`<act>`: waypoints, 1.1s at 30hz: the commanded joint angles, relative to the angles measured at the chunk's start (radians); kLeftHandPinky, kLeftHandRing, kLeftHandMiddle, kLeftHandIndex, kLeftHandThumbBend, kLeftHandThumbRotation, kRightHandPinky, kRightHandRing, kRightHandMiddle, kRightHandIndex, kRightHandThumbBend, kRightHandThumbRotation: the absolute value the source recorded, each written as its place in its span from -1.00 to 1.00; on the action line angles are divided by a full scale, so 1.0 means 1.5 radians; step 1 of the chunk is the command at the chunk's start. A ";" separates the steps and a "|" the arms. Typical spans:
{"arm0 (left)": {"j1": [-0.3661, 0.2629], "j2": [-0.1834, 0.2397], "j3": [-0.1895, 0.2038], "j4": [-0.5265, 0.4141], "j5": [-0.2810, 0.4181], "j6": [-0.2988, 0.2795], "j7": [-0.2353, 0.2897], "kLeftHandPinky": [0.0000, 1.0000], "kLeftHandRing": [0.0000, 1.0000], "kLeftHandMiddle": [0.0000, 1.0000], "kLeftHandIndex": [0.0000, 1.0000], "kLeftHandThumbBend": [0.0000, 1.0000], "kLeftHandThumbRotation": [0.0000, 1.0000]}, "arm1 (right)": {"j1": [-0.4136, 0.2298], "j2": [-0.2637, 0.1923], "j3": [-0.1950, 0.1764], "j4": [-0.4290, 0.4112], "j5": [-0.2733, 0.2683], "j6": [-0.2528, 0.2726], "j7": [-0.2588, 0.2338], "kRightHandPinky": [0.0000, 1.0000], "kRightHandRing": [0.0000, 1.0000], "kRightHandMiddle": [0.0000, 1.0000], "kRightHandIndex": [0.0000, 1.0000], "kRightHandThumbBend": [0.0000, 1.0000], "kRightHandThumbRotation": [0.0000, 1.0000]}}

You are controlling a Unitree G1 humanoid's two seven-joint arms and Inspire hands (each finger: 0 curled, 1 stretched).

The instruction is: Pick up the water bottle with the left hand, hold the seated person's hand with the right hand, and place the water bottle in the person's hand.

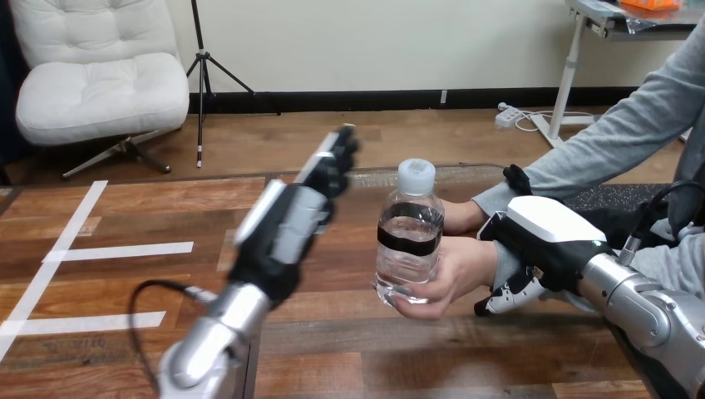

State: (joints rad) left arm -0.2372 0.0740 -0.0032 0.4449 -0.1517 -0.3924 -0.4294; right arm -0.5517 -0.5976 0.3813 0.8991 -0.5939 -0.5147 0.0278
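One upright bottle point(408, 237), black label band, stands in the person's hand point(456, 270). Left hand point(287, 224) hovers clear beside it, fingers point(337, 158) straight; right hand point(550, 241) curls round the person's wrist point(501, 264).

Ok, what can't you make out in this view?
Head view:
1. Base of the bottle: covered by the person's lower hand curled under it.
2. That hand's wrist: mostly covered by the right hand gripping it.
3. The person's upper hand: partly behind the bottle.
4. The left hand: blurred, thumb unclear.
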 commanded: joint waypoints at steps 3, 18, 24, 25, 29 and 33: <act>0.009 0.027 0.029 -0.064 -0.027 0.008 -0.004 1.00 1.00 0.97 0.98 1.00 1.00 | -0.024 0.003 -0.028 -0.013 0.023 -0.015 -0.021 -0.75 -0.66 -0.56 -0.54 0.50 -1.00; 0.051 0.050 0.066 -0.109 -0.059 0.018 0.010 1.00 0.98 0.94 0.93 1.00 1.00 | -0.027 0.003 -0.029 -0.004 0.028 -0.023 -0.017 -0.75 -0.67 -0.57 -0.54 0.49 -1.00; 0.062 0.052 0.078 -0.116 -0.063 0.024 0.022 1.00 0.97 0.94 0.91 1.00 1.00 | -0.029 0.004 -0.030 -0.003 0.030 -0.023 -0.017 -0.75 -0.67 -0.57 -0.54 0.49 -1.00; 0.063 0.052 0.079 -0.118 -0.063 0.025 0.023 1.00 0.97 0.94 0.91 1.00 1.00 | -0.029 0.004 -0.030 -0.003 0.030 -0.023 -0.017 -0.75 -0.67 -0.57 -0.54 0.50 -1.00; 0.066 0.050 0.085 -0.118 -0.067 0.026 0.027 1.00 0.97 0.94 0.90 1.00 1.00 | -0.030 0.004 -0.031 -0.004 0.030 -0.021 -0.016 -0.73 -0.64 -0.53 -0.49 0.53 -1.00; 0.067 0.048 0.088 -0.114 -0.068 0.022 0.029 1.00 0.96 0.93 0.89 1.00 1.00 | -0.031 0.003 -0.029 -0.008 0.026 -0.018 -0.016 -0.68 -0.58 -0.45 -0.40 0.56 -1.00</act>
State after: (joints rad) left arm -0.1060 0.1451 0.1209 0.3187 -0.2388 -0.3519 -0.3901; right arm -0.5518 -0.5977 0.3741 0.9057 -0.5872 -0.5164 0.0277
